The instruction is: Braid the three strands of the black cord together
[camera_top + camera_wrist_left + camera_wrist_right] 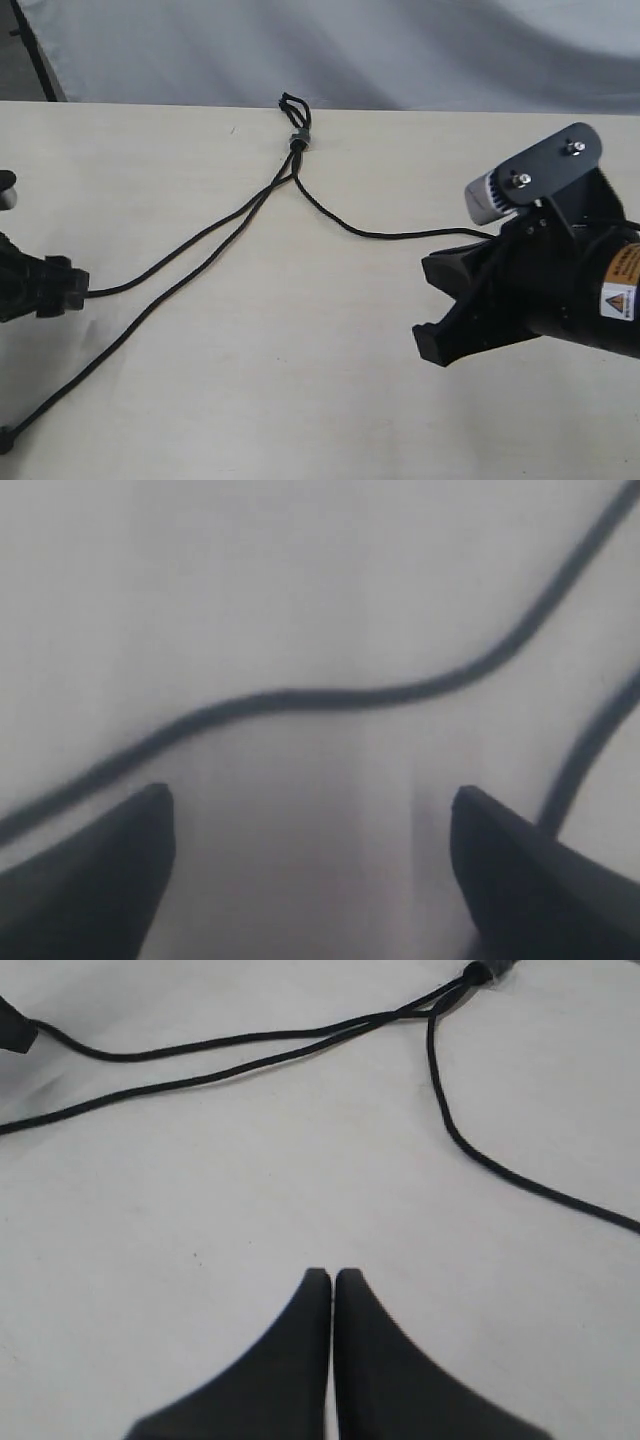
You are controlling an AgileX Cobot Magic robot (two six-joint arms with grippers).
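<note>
Lying flat on a pale table is a thin black cord, seen from a camera off the arms. Its small loop sits at the far edge of the table, near the middle, with a grey band just below it where the three strands join. The strands are loose and unbraided. Two of them cross just under the band and run side by side toward the near left. One of these ends at the left end effector, at the left edge of the scene. The other runs on to the near left corner, ending in a knotted tip. The third strand curves the other way and lies across the table to the right, where it passes out of sight behind the right arm. In the left wrist view the left end effector is spread wide. Its two dark fingers stand well apart, nothing is between them, and a blurred strand lies across the table just beyond their tips. In the right wrist view the right end effector has its two fingertips pressed together, gripping nothing. It hangs over bare table, with all three strands well apart from it. A grey cloth hangs behind the table.
</note>
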